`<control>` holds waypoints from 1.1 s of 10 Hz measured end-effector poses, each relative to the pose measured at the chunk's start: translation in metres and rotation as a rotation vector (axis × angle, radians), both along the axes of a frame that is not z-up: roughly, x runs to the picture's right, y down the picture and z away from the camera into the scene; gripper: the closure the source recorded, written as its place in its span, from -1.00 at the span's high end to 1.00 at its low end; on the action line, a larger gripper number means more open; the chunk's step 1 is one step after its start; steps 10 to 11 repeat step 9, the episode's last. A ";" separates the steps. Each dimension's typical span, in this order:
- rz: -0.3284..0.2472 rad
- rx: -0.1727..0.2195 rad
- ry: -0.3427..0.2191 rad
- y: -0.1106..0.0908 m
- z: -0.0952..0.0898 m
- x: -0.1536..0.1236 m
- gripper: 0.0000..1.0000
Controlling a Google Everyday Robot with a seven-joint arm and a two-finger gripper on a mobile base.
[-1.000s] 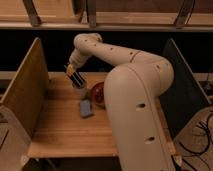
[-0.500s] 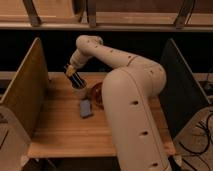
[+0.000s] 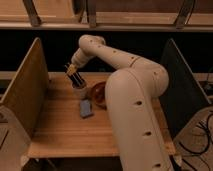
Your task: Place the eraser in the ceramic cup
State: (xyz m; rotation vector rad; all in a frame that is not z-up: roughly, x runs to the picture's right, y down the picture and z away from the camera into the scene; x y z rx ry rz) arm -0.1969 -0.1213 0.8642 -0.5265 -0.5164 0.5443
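Note:
My gripper [image 3: 73,73] is at the back left of the wooden table, just above the small pale ceramic cup [image 3: 79,92]. It is opening to let go of the eraser [image 3: 75,80], a long black bar with a pale stripe. The eraser is tilted, and its lower end reaches down into the mouth of the cup. The cup stands upright on the table, right beside the orange-red bowl.
An orange-red bowl [image 3: 97,94] sits right of the cup, partly hidden by my arm. A blue-grey rectangular block [image 3: 86,108] lies in front of the cup. Upright panels stand on the left [image 3: 27,85] and right [image 3: 180,85] sides of the table [image 3: 60,130].
The gripper with the eraser has moved slightly down toward the cup, so the eraser's lower end now sits in the cup's mouth. The block and the bowl have not moved.

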 end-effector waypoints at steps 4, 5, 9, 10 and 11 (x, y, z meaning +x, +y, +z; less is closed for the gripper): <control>0.036 -0.011 -0.004 0.008 -0.003 0.005 0.60; 0.040 -0.013 -0.005 0.009 -0.003 0.006 0.60; 0.045 -0.020 -0.007 0.013 -0.004 0.006 0.60; 0.045 -0.020 -0.007 0.013 -0.004 0.006 0.60; 0.045 -0.020 -0.007 0.013 -0.004 0.006 0.60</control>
